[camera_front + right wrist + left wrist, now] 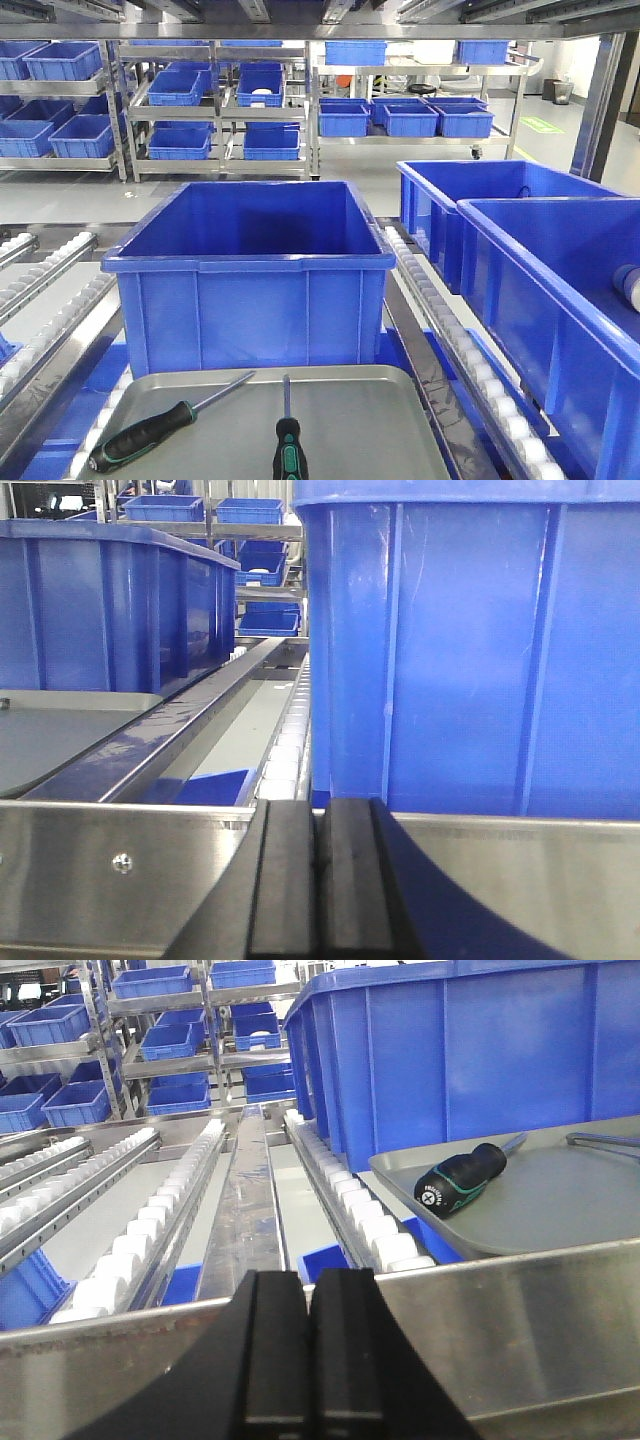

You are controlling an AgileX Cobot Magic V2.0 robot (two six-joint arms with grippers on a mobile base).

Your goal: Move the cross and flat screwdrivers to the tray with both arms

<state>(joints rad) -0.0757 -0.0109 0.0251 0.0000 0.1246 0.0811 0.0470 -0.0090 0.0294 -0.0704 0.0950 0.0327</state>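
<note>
Screwdrivers (165,423) lie on tray (380,420), apart from both closed claws (307,1360).

Deep blue bin (250,275) on roller conveyor (460,345), two blue bins (540,260) right, steel shelving (215,100) behind

The front view's bottom edge cuts off the tray (400,420) and the right screwdriver (288,445) handle; the left screwdriver (150,425) tip type is too small to tell, and neither end effector appears there
</note>
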